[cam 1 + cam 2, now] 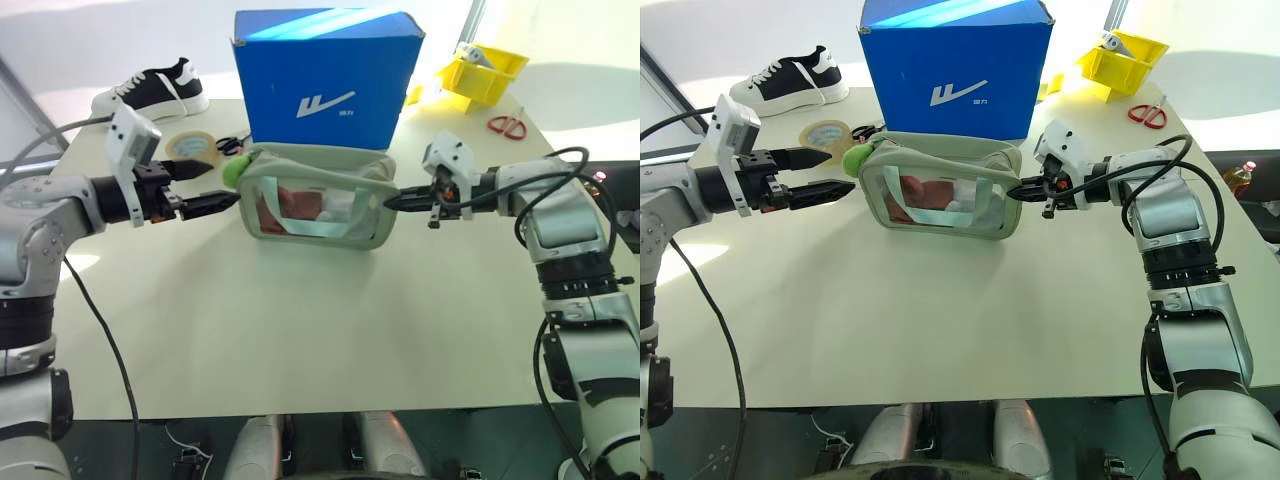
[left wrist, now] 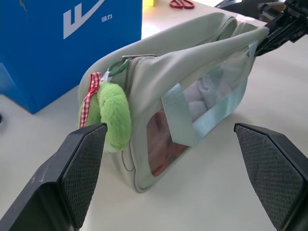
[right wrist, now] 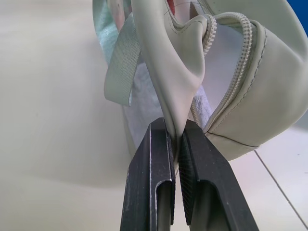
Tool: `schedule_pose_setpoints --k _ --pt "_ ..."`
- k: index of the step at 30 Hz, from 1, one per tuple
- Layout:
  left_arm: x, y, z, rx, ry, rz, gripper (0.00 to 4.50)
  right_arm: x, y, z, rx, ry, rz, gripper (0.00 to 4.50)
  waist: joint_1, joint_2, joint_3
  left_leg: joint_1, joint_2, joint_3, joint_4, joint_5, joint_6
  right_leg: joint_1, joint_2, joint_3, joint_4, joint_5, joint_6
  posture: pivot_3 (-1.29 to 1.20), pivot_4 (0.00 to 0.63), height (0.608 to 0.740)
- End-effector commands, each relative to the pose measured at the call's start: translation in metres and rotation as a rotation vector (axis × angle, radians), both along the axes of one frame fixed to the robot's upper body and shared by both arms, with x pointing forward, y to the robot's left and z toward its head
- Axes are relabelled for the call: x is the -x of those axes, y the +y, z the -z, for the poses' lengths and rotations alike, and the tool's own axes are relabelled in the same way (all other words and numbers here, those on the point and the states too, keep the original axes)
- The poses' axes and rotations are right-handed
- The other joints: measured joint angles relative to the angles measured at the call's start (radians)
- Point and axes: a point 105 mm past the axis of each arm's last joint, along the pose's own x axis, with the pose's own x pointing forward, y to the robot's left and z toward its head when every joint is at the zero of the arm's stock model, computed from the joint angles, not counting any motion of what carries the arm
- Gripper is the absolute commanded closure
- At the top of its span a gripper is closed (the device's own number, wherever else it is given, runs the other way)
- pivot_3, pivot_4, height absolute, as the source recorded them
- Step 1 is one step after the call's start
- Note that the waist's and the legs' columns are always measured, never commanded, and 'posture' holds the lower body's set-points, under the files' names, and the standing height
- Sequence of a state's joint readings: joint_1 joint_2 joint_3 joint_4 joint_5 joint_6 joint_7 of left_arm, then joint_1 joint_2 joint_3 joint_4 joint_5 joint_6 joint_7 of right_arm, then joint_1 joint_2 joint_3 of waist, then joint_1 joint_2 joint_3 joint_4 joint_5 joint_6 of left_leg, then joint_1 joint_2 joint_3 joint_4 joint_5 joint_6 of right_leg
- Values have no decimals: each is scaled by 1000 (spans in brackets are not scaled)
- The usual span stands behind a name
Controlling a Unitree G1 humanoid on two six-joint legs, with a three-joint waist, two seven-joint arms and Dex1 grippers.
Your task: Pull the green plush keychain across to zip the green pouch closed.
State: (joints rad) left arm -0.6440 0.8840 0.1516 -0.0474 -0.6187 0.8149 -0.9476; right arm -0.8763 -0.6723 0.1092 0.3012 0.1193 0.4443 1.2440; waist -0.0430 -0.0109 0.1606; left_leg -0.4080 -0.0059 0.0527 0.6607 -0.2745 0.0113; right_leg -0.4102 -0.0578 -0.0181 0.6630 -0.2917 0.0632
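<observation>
Reaching in from the left, nearly level and angled toward the right: left hand (image 1: 205, 188), fingers spread wide, tips just short of the green plush keychain (image 1: 233, 172), not touching it. Seen along those fingers (image 2: 84, 168), keychain hanging at the pouch's left end beside a red-checked ribbon (image 2: 89, 98), clipped near the zip's start.

Reaching in from the right, forearm bent inward and pointing slightly down toward the left: right hand (image 1: 1023, 190), fingers pressed together on a fold of fabric at the right end of the green pouch (image 1: 318, 196). In the right wrist view, fingers (image 3: 149, 183) pinching the soft flap just below the zipper teeth (image 3: 245, 53), zip gaping open at that end.

Standing upright on the pale worktop (image 1: 300, 330) between the two hands: pouch, clear window facing near, red contents showing inside.

Just behind the pouch: blue box (image 1: 325, 75). Left of the box: tan tape roll (image 1: 190, 148) and, farther back, a black-and-white sneaker (image 1: 150, 90). Far right: red scissors (image 1: 508, 125) and a yellow bin (image 1: 483, 72).
</observation>
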Motion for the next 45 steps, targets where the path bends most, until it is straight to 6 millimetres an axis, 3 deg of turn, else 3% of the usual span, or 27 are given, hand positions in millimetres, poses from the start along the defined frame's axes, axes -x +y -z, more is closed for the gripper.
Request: schedule_pose_setpoints --k 1,5,11,20,23,27,28,32,41,45 --pt "0 10 -18 -12 -69 -30 0 1 -5 -26 9 -99 -7 3402 1 0 0 0 0 0 0 0 0 0 0 0 0 0 0 0 150 740" --pt "-2 19 -20 -19 -76 -58 0 1 -9 -45 35 -186 -5 1488 1 0 0 0 0 0 0 0 0 0 0 0 0 0 0 0 150 740" --pt "-3 27 -20 -27 -76 -78 0 7 -2 -66 1 -235 -47 1488 0 0 0 0 0 0 0 0 0 0 0 0 0 0 0 0 150 740" --pt "-10 24 -23 -42 -89 -65 0 12 29 -44 -23 -187 -139 1488 2 0 1 0 0 0 0 0 0 0 0 0 -1 0 0 0 150 740" --pt "-13 27 -23 -44 -91 -77 0 9 28 -36 5 -178 -140 2300 2 0 1 0 0 0 0 0 0 0 0 0 0 0 0 0 150 740" --pt "-25 28 -20 -4 -75 -95 0 6 28 -29 38 -194 -145 4240 4 0 1 0 0 0 0 0 0 0 0 0 0 0 0 0 150 740" --pt "-33 29 -20 13 -78 -122 0 5 29 -28 47 -201 -150 4404 5 0 1 0 0 0 0 0 0 0 0 0 0 0 0 0 150 740" --pt "-54 19 -19 103 -50 -125 0 7 34 -25 68 -225 -176 4404 5 -1 0 0 0 0 1 0 1 0 0 -1 0 0 0 0 150 740" --pt "-67 -8 15 98 54 -52 0 6 37 -29 53 -238 -171 4404 0 -1 0 0 0 0 1 0 1 0 0 -1 1 0 0 0 150 740" --pt "-68 0 12 91 34 -79 1294 7 35 -28 57 -236 -167 4500 1 -1 0 0 0 0 2 0 1 1 0 -1 1 0 0 0 150 740"
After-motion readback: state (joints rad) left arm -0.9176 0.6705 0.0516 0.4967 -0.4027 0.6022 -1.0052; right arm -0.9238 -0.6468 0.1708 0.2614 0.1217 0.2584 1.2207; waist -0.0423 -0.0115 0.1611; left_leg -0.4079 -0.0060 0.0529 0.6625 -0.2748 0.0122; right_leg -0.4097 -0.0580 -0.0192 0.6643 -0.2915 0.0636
